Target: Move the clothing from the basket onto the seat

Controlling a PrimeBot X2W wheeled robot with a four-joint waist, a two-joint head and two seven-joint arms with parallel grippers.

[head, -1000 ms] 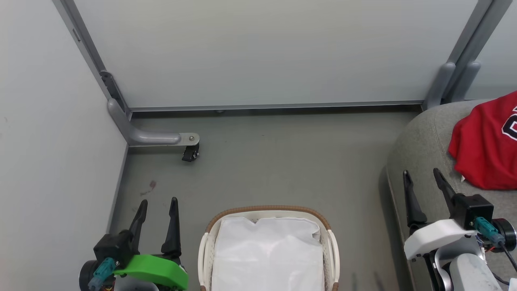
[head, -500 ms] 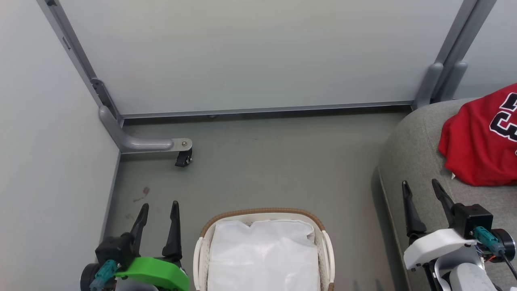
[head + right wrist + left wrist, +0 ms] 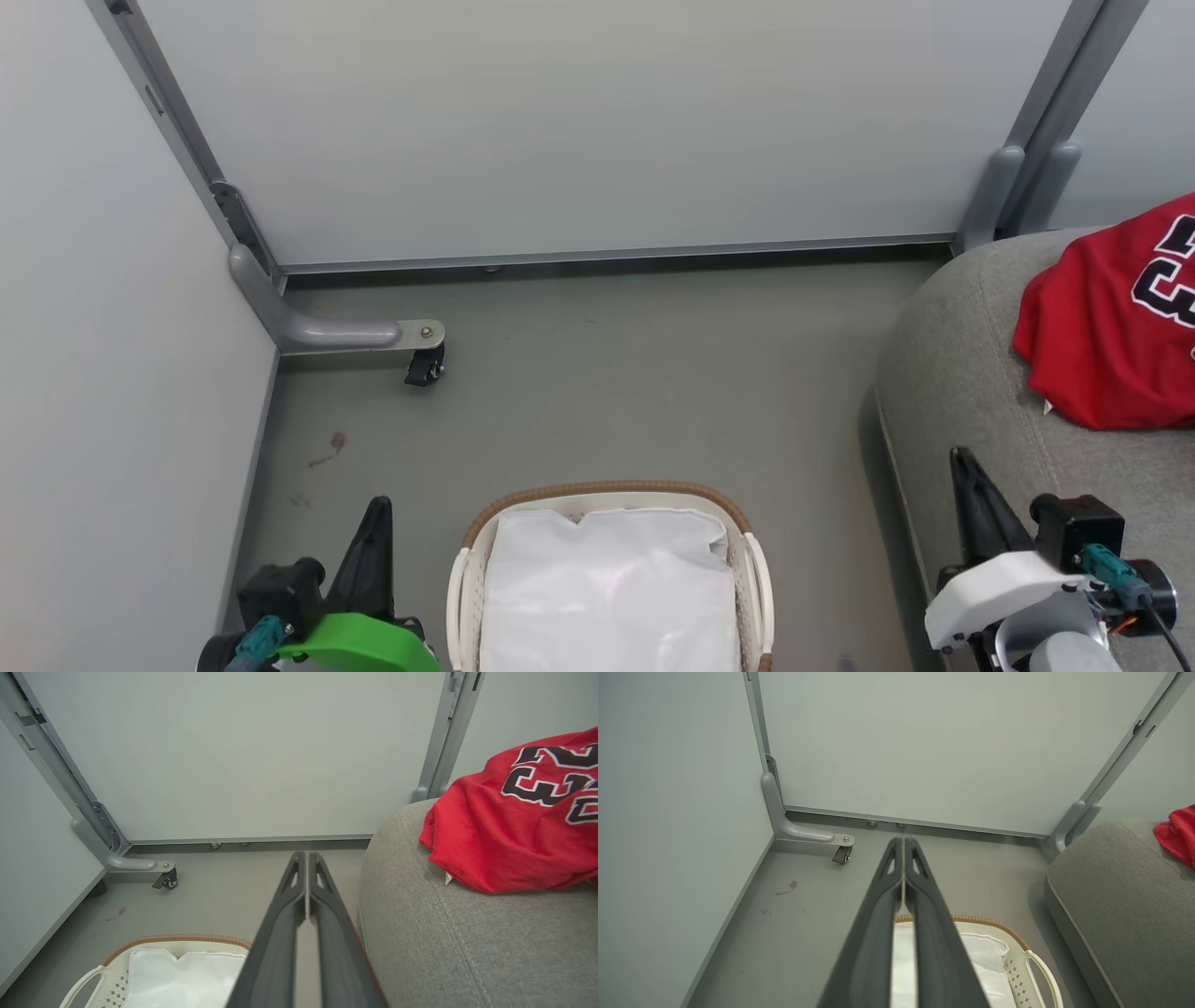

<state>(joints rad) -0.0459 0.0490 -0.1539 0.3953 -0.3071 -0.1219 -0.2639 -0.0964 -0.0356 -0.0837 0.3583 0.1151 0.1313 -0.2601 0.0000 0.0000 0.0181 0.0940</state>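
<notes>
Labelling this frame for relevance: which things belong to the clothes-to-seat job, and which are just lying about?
Job:
- red jersey, lying on the grey seat
- basket, white liner showing inside
- left pincer and right pincer, both shut, empty

Lying about:
- partition foot with caster
- reddish floor stain

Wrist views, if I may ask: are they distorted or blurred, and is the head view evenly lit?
Left wrist view: partition posts splay outward; the left tool looks soft at the bottom. Right wrist view: same splay, jersey sharp. Head view: even, soft light, faint shadow beside the couch cushion.
</notes>
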